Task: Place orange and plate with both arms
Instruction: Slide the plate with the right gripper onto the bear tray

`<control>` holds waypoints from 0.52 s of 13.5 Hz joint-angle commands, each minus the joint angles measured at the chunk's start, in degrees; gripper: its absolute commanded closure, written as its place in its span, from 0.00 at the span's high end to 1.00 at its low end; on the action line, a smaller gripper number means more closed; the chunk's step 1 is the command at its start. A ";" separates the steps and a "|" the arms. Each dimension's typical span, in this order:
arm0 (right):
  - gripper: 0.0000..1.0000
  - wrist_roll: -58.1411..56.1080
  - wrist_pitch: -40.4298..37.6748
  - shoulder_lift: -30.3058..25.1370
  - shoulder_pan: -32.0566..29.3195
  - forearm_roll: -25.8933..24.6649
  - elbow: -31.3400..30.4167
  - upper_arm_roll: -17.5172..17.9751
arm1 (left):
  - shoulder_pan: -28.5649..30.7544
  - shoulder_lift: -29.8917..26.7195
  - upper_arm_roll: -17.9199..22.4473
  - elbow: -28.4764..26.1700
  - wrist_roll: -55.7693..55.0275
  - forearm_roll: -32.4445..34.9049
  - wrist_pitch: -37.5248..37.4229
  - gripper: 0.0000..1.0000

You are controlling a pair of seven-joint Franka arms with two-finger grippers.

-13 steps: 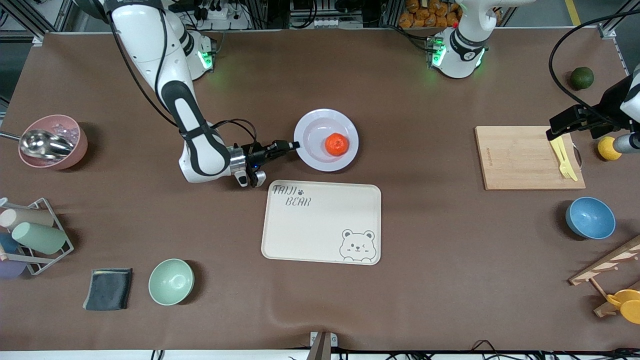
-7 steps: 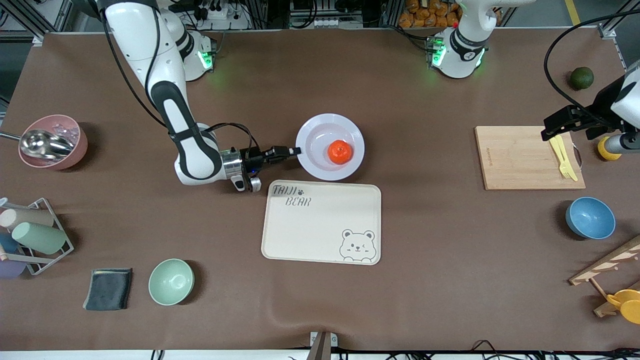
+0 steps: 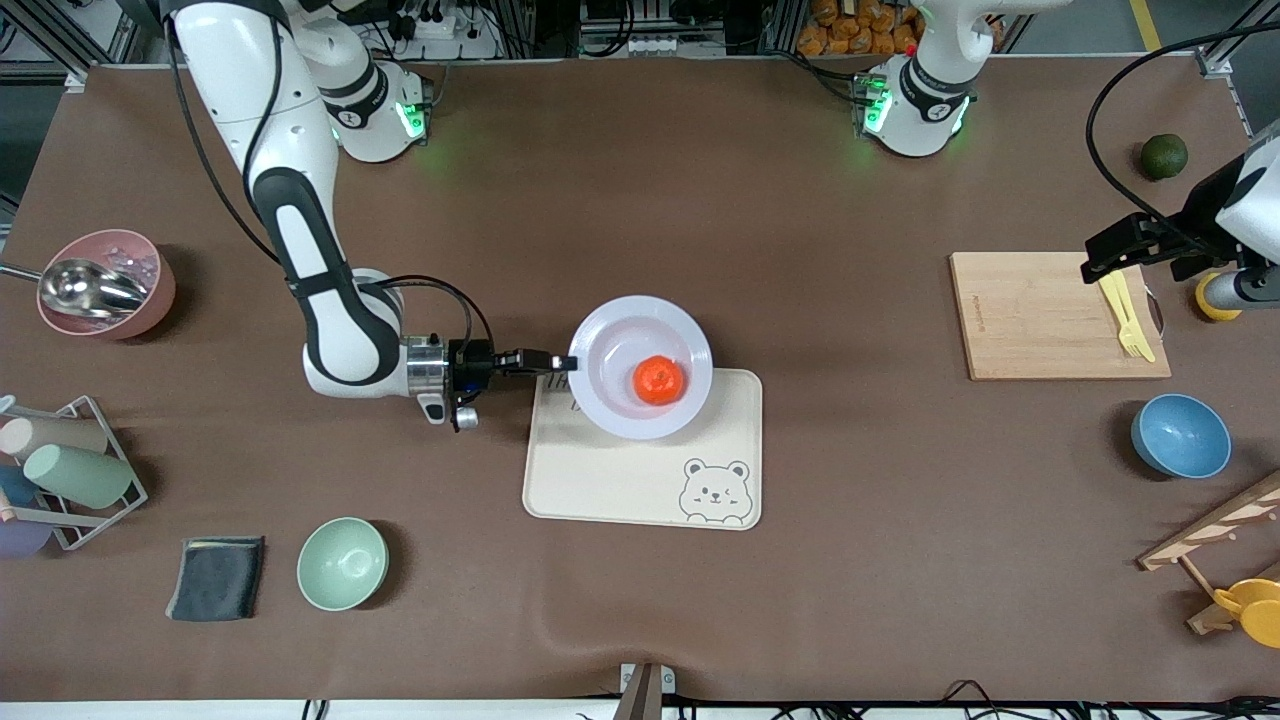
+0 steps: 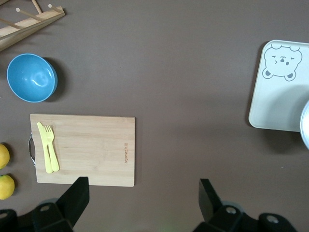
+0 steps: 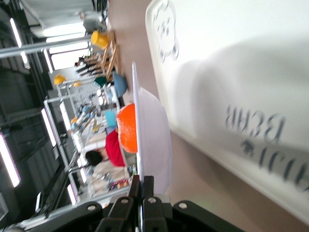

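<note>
The pale lavender plate (image 3: 600, 338) carries the orange (image 3: 660, 380) in its well. My right gripper (image 3: 555, 361) is shut on the plate's rim, at the side toward the right arm's end, and holds the plate a little above the cream bear tray (image 3: 640, 480), over its edge farther from the front camera. In the right wrist view the plate (image 5: 153, 137) shows edge-on with the orange (image 5: 126, 133) on it, pinched by the gripper (image 5: 143, 181) above the tray (image 5: 241, 58). My left gripper (image 3: 1140, 243) waits open and empty above the cutting board's end; its fingers (image 4: 79, 193) stand wide apart.
A wooden cutting board (image 3: 1050, 315) with a yellow fork and knife (image 3: 1125, 315), a blue bowl (image 3: 1180, 435), a lemon (image 3: 1215, 300) and a dark green fruit (image 3: 1164, 156) lie toward the left arm's end. A green bowl (image 3: 342, 563), dark cloth (image 3: 215, 578), cup rack (image 3: 60, 470) and pink bowl (image 3: 110, 285) lie toward the right arm's end.
My right gripper has carried the plate with the orange toward the front camera, from over the bare table to over the tray's edge. The left arm has barely moved.
</note>
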 commanded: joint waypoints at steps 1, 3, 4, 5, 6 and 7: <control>0.00 3.04 2.84 2.54 -0.24 1.23 4.90 0.64 | -0.38 0.17 -0.15 -0.36 0.58 1.63 0.71 1.00; 0.00 6.38 3.90 3.86 -0.15 1.23 7.80 0.64 | -0.64 0.25 -0.24 -0.35 0.40 2.25 0.71 1.00; 0.00 6.48 5.39 5.09 0.11 1.23 9.38 0.64 | -0.73 0.17 -0.24 -0.35 0.40 2.25 0.71 1.00; 0.00 6.48 6.27 6.32 0.37 1.23 10.70 0.64 | -0.73 0.17 -0.24 -0.35 0.32 2.25 0.71 1.00; 0.00 6.39 6.72 7.46 0.46 1.23 11.76 0.64 | -0.73 0.17 -0.24 -0.35 0.31 2.25 0.71 1.00; 0.00 6.04 7.16 8.17 0.64 1.23 12.29 0.64 | -0.73 0.17 -0.24 -0.35 0.31 2.25 0.71 1.00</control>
